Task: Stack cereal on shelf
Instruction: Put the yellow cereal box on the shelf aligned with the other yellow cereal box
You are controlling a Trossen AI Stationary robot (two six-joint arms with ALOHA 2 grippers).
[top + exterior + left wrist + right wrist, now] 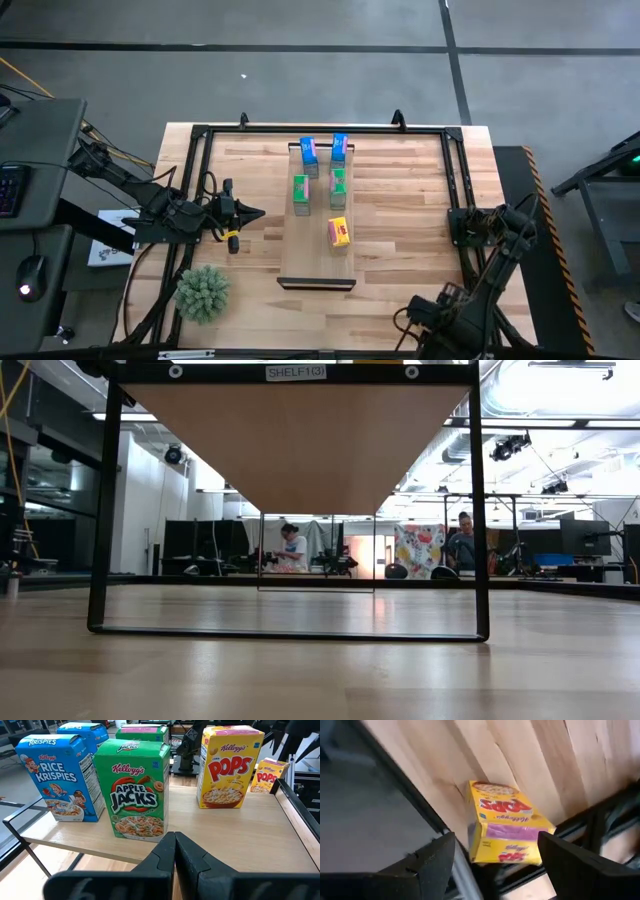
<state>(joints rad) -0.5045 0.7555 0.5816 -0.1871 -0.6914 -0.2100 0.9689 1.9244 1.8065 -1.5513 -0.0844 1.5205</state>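
Five cereal boxes [300, 190] upright on the shelf [318, 270]. Sixth yellow box [506, 827] upright by the bench [400, 200] edge, about 4 o'clock, between the right gripper's [496, 840] spread jaws. Lower squarely, clamp long sides, lift level. Left gripper [175, 850] waiting at 9 o'clock, jaws together.

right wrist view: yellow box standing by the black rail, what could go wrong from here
The yellow Corn Pops cereal box stands upright by the black metal frame rail at the table's edge. The open right gripper straddling it could jam on the rail or nudge the box off.
The shut left gripper points at the green Apple Jacks box standing on the pale wooden shelf board. Moving forward could topple it.
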